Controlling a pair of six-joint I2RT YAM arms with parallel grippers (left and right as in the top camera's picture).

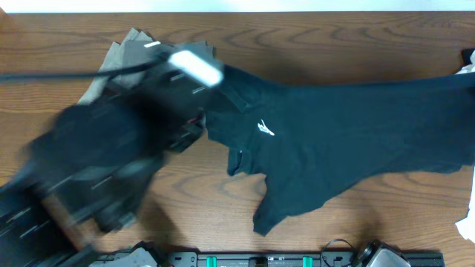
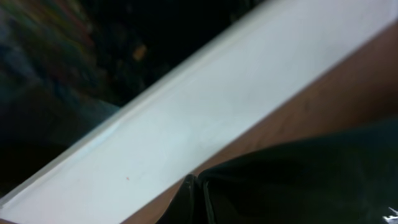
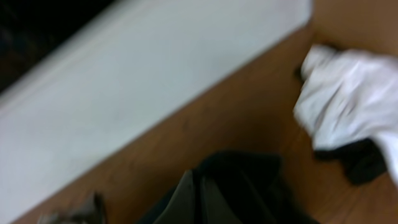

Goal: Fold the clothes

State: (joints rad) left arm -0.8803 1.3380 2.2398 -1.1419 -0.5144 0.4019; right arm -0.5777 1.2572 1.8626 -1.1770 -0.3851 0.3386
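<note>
A long black garment (image 1: pixel 349 141) with a small white logo (image 1: pixel 265 128) is held stretched above the table from the middle to the right edge. My left arm is motion-blurred at the left; its gripper (image 1: pixel 199 127) is at the garment's left end. In the left wrist view the fingers (image 2: pixel 199 202) are shut, with black fabric (image 2: pixel 311 180) against them. My right gripper is outside the overhead view. In the right wrist view its fingers (image 3: pixel 196 199) are shut on black fabric (image 3: pixel 249 180). Grey and khaki pieces (image 1: pixel 126 52) lie at the back left, partly hidden by my left arm.
A white cloth (image 3: pixel 348 99) lies on the table right of my right gripper; it also shows at the right edge of the overhead view (image 1: pixel 467 68). Another white item (image 1: pixel 467 219) sits at the lower right edge. A black cable (image 1: pixel 52 74) runs across the left.
</note>
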